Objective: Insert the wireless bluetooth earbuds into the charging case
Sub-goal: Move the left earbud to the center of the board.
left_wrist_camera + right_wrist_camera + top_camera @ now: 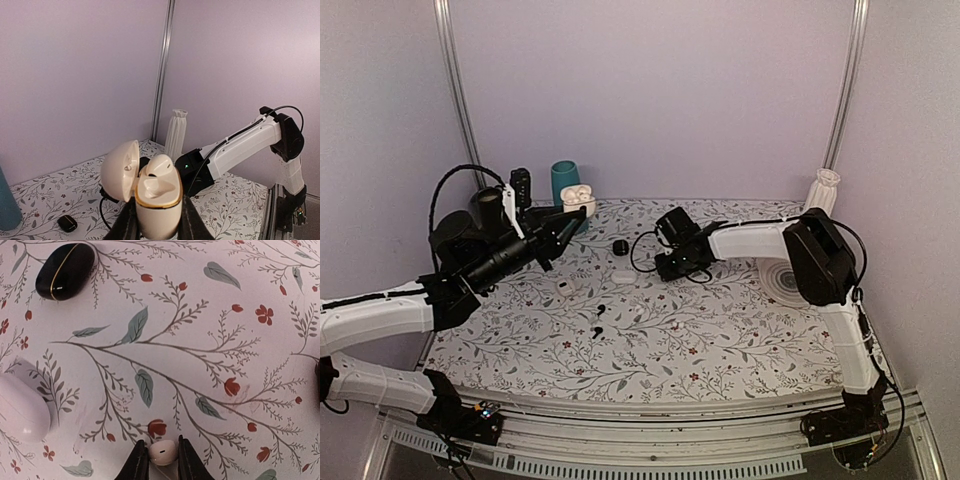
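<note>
Cloth-covered table with a flower print (pixel 720 330); above its far left corner, clamped in the left gripper (pixel 157 227), the small glossy white rounded plastic charging case (pixel 157 205), lid (pixel 120 170) open, one seated white earbud (pixel 160 167) inside, second hollow (pixel 150 189) seemingly free. Pinched between the fingers of the right gripper (pixel 163 460), low over the table, a small white rounded earbud (pixel 163 452). Carrying step, by the look; next, bringing this bud across, lining up with the free hollow, pressing gently.
</note>
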Motion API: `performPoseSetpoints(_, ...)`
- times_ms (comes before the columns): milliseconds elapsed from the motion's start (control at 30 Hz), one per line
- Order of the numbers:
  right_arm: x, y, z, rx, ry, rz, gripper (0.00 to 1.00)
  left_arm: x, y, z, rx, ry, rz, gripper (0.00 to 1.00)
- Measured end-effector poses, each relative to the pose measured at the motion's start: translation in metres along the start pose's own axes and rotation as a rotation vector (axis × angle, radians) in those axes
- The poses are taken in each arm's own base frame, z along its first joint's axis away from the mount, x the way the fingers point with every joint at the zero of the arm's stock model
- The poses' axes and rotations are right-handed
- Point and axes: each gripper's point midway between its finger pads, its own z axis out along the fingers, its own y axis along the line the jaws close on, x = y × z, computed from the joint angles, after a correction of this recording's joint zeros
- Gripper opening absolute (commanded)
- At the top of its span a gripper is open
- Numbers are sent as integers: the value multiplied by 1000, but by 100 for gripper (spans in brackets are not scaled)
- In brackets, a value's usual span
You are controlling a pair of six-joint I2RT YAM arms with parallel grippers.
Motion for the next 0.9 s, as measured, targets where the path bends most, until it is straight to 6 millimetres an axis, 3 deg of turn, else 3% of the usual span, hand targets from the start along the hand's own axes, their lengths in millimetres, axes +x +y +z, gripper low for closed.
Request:
performPoseSetpoints(367,51,-12,-38,-28,63,37,16,-5,0,1,3,-26,4,0)
performPoseSetpoints(733,100,-28,-74,-30,123,82,18,10,2,11,11,-3,-3,0)
performPoseSetpoints(900,101,-26,-75,-37,129,93,32,16,3,14,14,6,-12,0)
